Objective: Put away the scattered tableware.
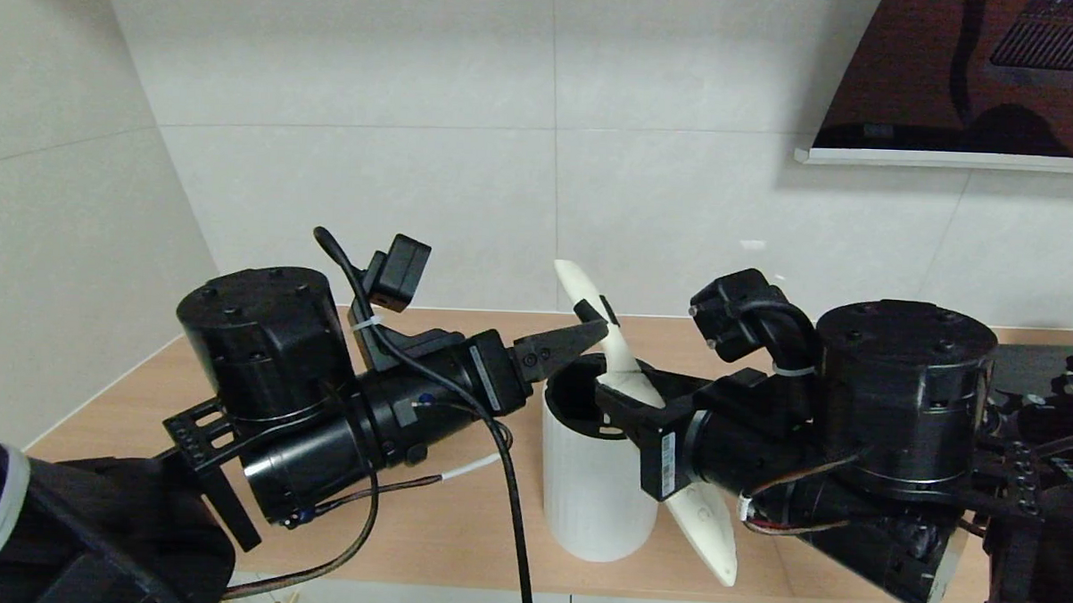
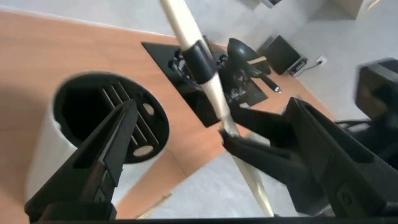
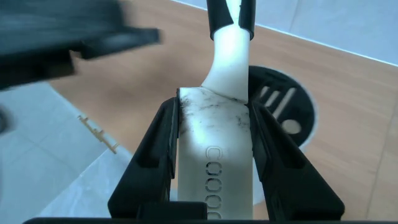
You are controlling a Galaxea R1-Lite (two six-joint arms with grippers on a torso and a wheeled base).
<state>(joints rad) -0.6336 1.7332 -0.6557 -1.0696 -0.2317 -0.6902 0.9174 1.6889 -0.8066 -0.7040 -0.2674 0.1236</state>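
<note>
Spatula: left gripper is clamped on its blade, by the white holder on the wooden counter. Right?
No. The right gripper is clamped on the blade of the white spatula, as the right wrist view shows. The left gripper stands open around its handle. The rest holds: it is by the white holder on the wooden counter.

Left gripper (image 2: pixel 179 124) fingers (image 2: pixel 109 149) spread wide, right gripper (image 3: pixel 214 106) fingers (image 3: pixel 158 143) clamped on spatula (image 3: pixel 214 146).
</note>
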